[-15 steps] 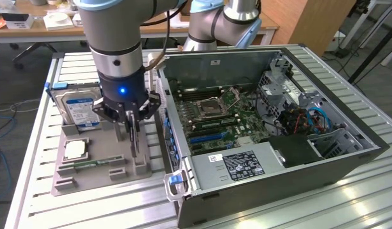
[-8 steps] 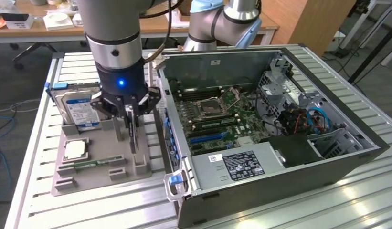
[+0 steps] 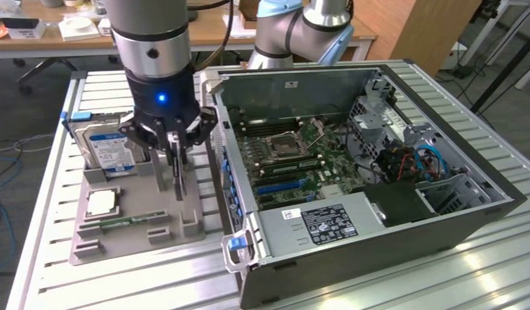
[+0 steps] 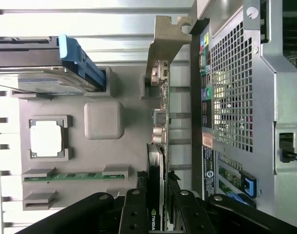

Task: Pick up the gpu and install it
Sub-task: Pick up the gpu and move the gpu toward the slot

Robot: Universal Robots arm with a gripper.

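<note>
Black gripper [image 3: 172, 150] fingers clench the gpu [image 3: 177, 177], which hangs on edge above the grey parts tray [image 3: 118, 248], at nine o'clock of the open computer case [image 3: 377, 258] (exterior view). Pick-up step judged in hand; lifting calls for a straight, untilted pull.

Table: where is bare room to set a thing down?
Bare slats of the table lie on the near side of the grey tray, and past the computer case on the exterior view's right. Crowded: where tray meets case, with the gripper closed on the gpu.
</note>
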